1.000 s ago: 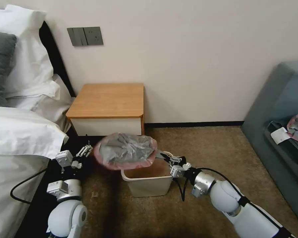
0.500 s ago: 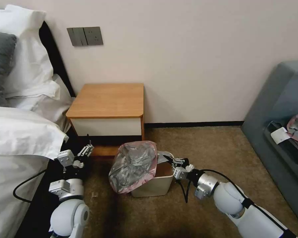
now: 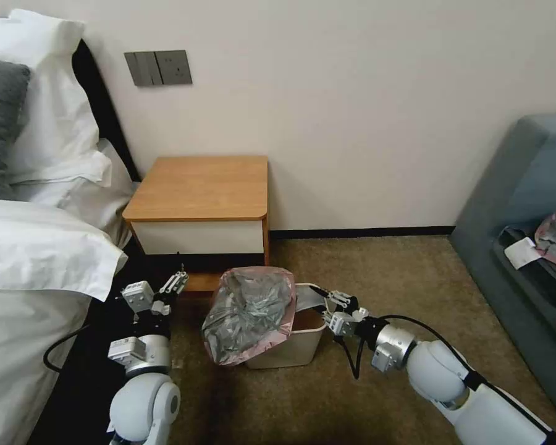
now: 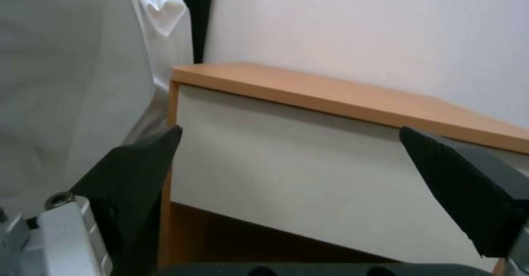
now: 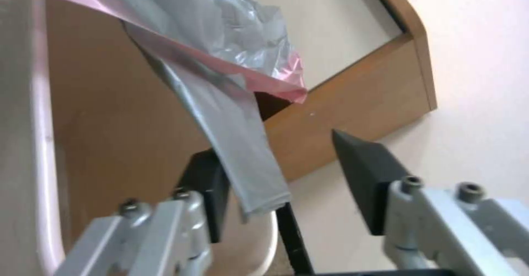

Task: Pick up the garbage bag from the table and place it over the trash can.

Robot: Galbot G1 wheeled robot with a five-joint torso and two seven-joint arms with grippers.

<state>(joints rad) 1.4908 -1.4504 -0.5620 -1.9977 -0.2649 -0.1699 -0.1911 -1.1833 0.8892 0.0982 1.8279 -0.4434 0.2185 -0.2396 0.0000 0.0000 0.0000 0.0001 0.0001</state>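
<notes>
Garbage bag (image 3: 250, 312) draped over trash can (image 3: 303, 340) left rim; both grippers (image 3: 174, 283) (image 3: 335, 301) released, jaws apart. Spreading judged next.

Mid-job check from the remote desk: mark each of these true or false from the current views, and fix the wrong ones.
1. The garbage bag hangs over the left side of the trash can. True.
2. The bag lies flat on the table. False: the tabletop is bare and the bag is down at the can.
3. The right gripper is clamped on the bag. False: its jaws stand apart, with a grey strip of bag hanging loose between them.
4. The left gripper is open, facing the table's white drawer front. True.
5. The can stands on the sofa. False: it stands on the carpet before the table.
</notes>
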